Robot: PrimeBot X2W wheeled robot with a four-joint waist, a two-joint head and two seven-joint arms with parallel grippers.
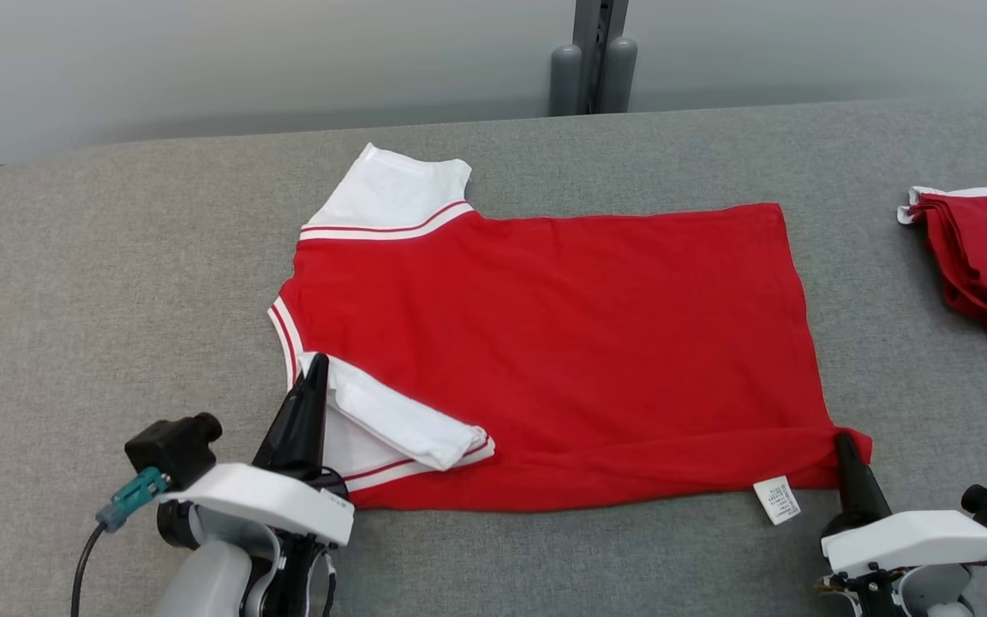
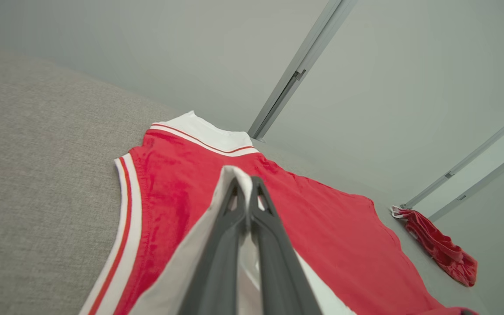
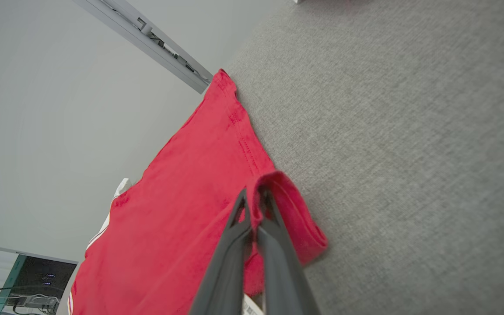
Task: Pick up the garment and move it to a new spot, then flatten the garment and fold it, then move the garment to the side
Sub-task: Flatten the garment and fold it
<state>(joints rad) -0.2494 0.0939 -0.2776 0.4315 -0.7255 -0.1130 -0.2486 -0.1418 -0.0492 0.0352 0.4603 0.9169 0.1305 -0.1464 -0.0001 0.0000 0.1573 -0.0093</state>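
Red T-shirt (image 1: 562,343) lies nearly flat on the grey table (image 1: 116,300), so folding seems barely begun. The left gripper (image 1: 315,368) pinches its near white sleeve (image 1: 399,424) and the right gripper (image 1: 845,446) the hem corner (image 1: 860,444); the rest of the folding and the move aside remain.

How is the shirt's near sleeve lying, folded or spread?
Folded. The near white sleeve lies doubled over the body of the red shirt, pinched by the left gripper; the far sleeve lies spread flat.
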